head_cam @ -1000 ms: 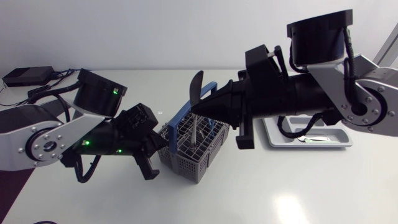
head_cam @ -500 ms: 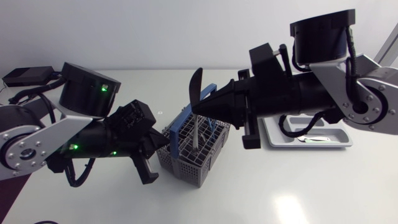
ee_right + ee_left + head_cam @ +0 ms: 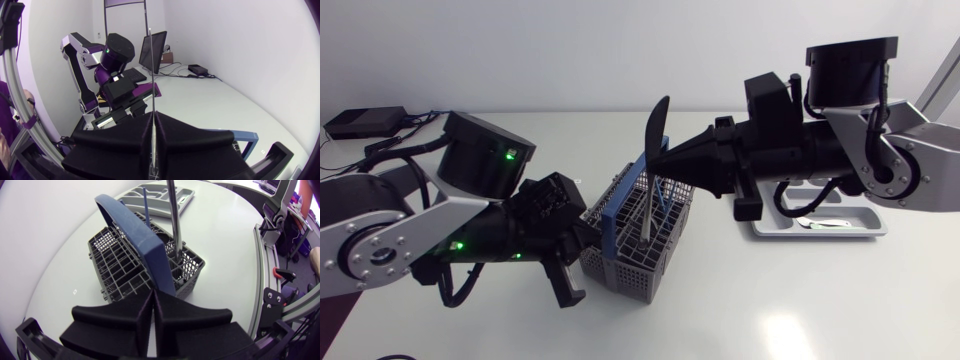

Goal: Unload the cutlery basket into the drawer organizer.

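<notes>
On the table (image 3: pixel 770 310), my left gripper (image 3: pixel 152 294) is clamping the basket's (image 3: pixel 638 268) blue handle (image 3: pixel 131 229), my right gripper (image 3: pixel 658 172) pinching a utensil (image 3: pixel 658 120) standing inside.

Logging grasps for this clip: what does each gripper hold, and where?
Right gripper pinches a utensil at mid-length, its lower end in the basket. Left gripper clamps the basket's blue handle near its base.

Bright, even light falls from overhead onto the white table (image 3: pixel 840 300), leaving a soft patch of glare near its front edge and only faint, diffuse shadows under the basket (image 3: pixel 650 275) and the left arm (image 3: pixel 470 230). The utensil (image 3: pixel 173 220) has a metal stem that glints, and small green lights glow on that arm's dark casing.
</notes>
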Controlling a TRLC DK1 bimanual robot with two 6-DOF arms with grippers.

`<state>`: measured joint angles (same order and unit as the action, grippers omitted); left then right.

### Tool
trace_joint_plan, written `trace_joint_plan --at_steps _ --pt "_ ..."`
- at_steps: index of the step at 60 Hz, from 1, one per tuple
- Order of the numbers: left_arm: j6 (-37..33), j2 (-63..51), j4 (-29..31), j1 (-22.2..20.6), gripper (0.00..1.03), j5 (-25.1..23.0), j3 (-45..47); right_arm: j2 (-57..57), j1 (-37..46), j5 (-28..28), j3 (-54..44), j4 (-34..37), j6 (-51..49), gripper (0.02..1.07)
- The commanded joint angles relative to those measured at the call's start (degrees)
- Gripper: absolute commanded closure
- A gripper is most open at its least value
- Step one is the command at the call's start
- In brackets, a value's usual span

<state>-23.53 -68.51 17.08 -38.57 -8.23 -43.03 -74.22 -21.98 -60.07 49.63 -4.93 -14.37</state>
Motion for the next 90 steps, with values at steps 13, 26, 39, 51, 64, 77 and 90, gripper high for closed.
trace_joint_plan --at_steps 13,26,39,51,64,77,90 --pt "1.38 -2.77 0.15 -0.81 0.95 0.23 -3.03 6.28 2.47 -1.98 0.21 -0.52 5.23 1.00" --pt "1.38 -2.33 0.67 -1.34 0.95 0.23 -3.56 9.53 7.30 -3.21 0.91 0.97 7.16 1.00" --pt "1.38 -0.84 1.73 -2.30 0.95 0.23 -3.73 11.55 19.87 -6.64 0.91 3.52 7.16 1.00" --pt "1.12 -0.04 1.38 -2.04 0.94 0.23 -3.38 8.39 33.49 -9.36 1.09 3.70 5.76 1.00" --pt "0.94 2.07 1.82 -1.42 0.94 0.41 -3.12 0.30 44.30 -9.54 4.95 5.10 2.33 1.00" --pt "0.77 6.28 4.36 -0.81 0.95 0.41 -2.94 -7.96 51.51 -7.43 11.19 11.26 -4.70 1.00" --pt "1.03 8.92 6.56 -2.92 0.95 0.41 -2.59 -15.52 55.82 -2.59 19.10 17.23 -9.71 1.01"
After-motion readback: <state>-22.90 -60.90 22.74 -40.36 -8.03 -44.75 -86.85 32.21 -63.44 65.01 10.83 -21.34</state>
